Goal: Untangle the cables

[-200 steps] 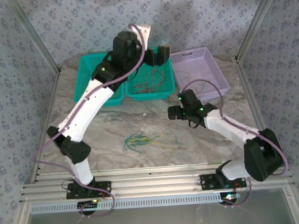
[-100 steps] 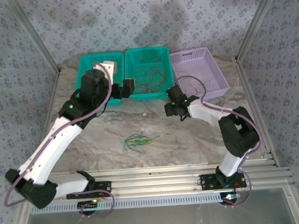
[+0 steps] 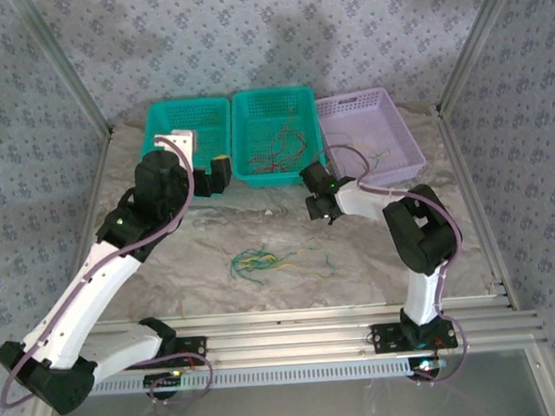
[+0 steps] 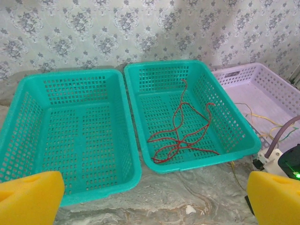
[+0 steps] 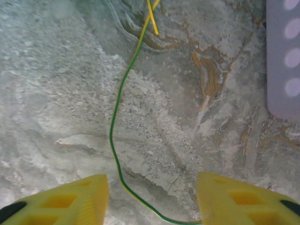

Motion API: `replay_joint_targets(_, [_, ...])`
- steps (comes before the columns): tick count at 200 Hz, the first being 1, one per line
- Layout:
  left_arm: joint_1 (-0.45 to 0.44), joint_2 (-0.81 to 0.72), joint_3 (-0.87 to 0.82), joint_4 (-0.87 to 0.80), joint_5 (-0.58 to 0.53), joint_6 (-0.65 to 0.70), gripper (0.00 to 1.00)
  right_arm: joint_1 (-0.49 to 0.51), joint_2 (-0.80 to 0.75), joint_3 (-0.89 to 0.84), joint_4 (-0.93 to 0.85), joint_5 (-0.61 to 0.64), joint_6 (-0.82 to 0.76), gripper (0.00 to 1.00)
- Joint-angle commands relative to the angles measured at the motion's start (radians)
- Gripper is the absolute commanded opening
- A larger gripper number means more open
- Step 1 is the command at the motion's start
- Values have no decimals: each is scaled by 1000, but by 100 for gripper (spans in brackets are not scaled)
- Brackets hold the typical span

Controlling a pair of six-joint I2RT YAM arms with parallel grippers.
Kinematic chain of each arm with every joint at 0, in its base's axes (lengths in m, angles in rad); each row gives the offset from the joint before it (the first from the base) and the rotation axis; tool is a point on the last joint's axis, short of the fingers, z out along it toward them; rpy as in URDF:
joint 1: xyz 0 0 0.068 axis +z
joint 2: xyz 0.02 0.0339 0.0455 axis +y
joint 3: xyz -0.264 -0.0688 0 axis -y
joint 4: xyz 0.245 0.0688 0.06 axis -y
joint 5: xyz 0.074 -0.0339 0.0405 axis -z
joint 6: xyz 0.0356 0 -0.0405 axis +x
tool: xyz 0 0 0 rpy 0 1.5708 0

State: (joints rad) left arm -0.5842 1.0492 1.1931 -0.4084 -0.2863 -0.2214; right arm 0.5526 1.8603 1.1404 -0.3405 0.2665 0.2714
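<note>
I see teal lattice plastic baskets (image 4: 18,131), a lilac lattice plastic basket (image 4: 281,86), thin red wires (image 4: 183,133), a green-and-yellow wire (image 5: 111,126), yellow foam fingers (image 5: 70,199), and a grey desk (image 5: 61,84) veined tan.

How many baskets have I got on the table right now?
3, in a row along the far edge: left teal basket, empty; middle teal basket, holding red cables; lilac basket on the right. None looks hidden.

My marbled table (image 3: 213,233) carries a teal basket (image 3: 197,119), a second teal basket (image 3: 253,115), a lilac basket (image 3: 366,108) and tangled cables (image 3: 252,261).
</note>
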Motion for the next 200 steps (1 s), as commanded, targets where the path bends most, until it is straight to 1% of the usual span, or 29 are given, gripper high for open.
replay_joint_targets(1, [5, -35, -16, 48, -32, 28, 100, 8, 21, 16, -27, 31, -3, 51])
replay_joint_targets(23, [5, -43, -21, 52, -46, 38, 100, 7, 44, 17, -25, 31, 0, 43])
replay_joint_targets(41, [4, -49, -29, 62, -57, 43, 100, 9, 62, 19, -24, 34, 6, 29])
replay_joint_targets(50, [5, -51, -34, 64, -60, 45, 100, 8, 68, 22, -28, 36, 9, 24])
replay_joint_targets(62, [5, -52, -33, 63, -61, 45, 100, 7, 64, 22, -33, 38, 12, 14])
replay_joint_targets(69, [5, -53, -35, 65, -59, 45, 100, 8, 56, 14, -29, 34, 12, 10])
replay_joint_targets(90, [6, -55, -37, 70, -62, 51, 100, 9, 14, 0, -31, 33, 18, 3])
replay_joint_targets(106, [7, -55, -40, 72, -57, 54, 100, 10, -33, -11, -37, 35, 20, 0])
replay_joint_targets(156, [9, -54, -46, 77, -56, 56, 100, 12, -267, 1, -78, 43, 16, 0])
replay_joint_targets(175, [8, -53, -49, 80, -54, 56, 100, 7, -334, 44, -115, 41, 9, 0])
replay_joint_targets(186, [9, -49, -49, 79, -50, 56, 100, 1, -356, 110, -141, 47, -2, 0])
replay_joint_targets(200, [10, -48, -47, 78, -50, 56, 100, -25, -378, 153, -160, 71, -15, 0])
